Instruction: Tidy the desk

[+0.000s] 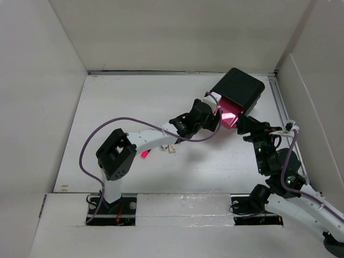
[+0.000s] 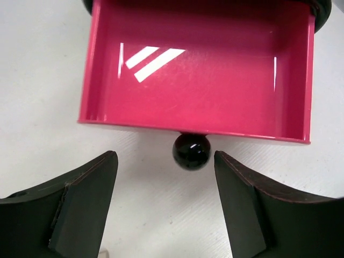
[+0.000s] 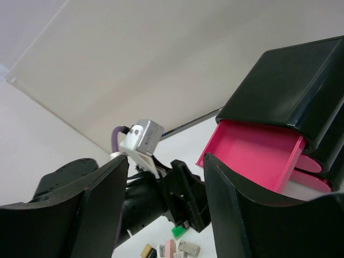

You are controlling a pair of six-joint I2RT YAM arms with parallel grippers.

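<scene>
The left tool (image 2: pixel 164 160) hangs open low over the white worktop (image 1: pixel 129 102), its two dark fingers (image 2: pixel 86 204) spread wide. The round black knob (image 2: pixel 191 151) of a pink drawer (image 2: pixel 199 70) lies just ahead of the gap. The right tool (image 3: pixel 165 161) is likewise spread, holding nothing, and looks across at the drawer from the side. A pink piece (image 1: pixel 145 155) and pale pieces (image 1: pixel 171 149) lie on the worktop under the left arm, well apart from the drawer. The drawer stands pulled out of a black box (image 1: pixel 243 87) at the worktop's far right, and its floor shows bare.

The step appears to be leaving that open drawer for the loose pieces. To do it well, the left tool would first draw clear of the knob, which sits closer to one finger than the other. It would then go to the pieces and lower until one is between the pads before closing. Any later pull or push should run straight along the drawer's travel. The box looks light and could skid or turn on the smooth surface, so a steadying press from the right tool may help.

The loose pieces are too small to identify. The drawer's back edge is cut off in the left wrist view, and the lower drawers show only as slivers. Whether the right tool touches the box cannot be made out.
</scene>
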